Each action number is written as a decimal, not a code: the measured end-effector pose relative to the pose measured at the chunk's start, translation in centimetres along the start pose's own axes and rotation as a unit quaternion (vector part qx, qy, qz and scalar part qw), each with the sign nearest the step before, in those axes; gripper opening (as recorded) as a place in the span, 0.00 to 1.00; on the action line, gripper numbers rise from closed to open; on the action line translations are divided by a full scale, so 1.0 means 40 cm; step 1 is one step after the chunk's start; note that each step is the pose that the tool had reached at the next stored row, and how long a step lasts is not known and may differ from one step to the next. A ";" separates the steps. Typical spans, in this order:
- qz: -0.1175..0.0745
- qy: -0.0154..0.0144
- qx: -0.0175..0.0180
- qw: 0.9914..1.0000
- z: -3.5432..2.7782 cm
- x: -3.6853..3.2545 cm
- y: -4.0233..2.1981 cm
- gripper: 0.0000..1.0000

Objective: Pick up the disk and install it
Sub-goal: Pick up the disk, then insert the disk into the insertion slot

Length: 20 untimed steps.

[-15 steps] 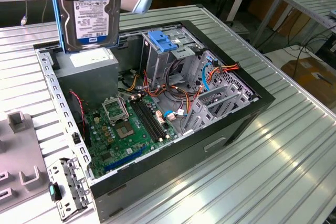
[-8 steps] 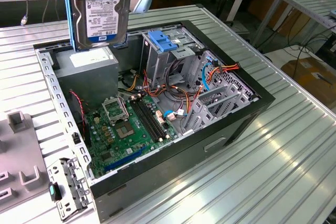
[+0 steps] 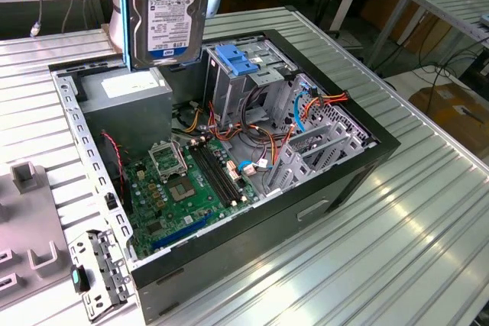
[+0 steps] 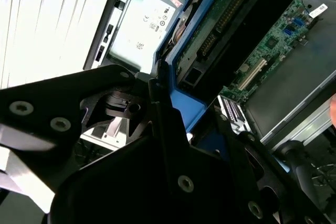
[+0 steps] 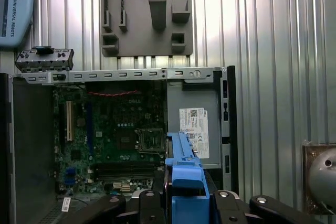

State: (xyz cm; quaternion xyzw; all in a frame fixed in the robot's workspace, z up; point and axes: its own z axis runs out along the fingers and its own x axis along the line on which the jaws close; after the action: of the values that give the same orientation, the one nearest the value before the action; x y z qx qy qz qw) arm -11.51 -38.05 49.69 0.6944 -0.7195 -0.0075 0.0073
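Silver disk (image 3: 170, 13) seemingly in tool (image 5: 185, 201).

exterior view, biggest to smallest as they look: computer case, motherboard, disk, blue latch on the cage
1. computer case
2. motherboard
3. disk, held up and cut off by the frame's top, so second versus third is unsure
4. blue latch
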 end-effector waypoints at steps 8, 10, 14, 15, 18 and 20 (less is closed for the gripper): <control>0.000 0.000 0.012 1.000 0.006 0.003 0.003 0.37; 0.000 0.000 0.016 1.000 0.008 0.006 0.005 0.37; 0.000 0.000 0.018 1.000 0.010 0.014 0.006 0.37; 0.000 0.000 0.018 1.000 0.010 0.015 0.006 0.37; 0.000 0.000 0.018 1.000 0.010 0.016 0.006 0.37; 0.000 0.000 0.018 1.000 0.010 0.016 0.006 0.37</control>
State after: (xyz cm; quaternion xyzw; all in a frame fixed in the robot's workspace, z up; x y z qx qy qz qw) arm -11.77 -38.70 49.30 0.6944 -0.7196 0.0048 -0.0052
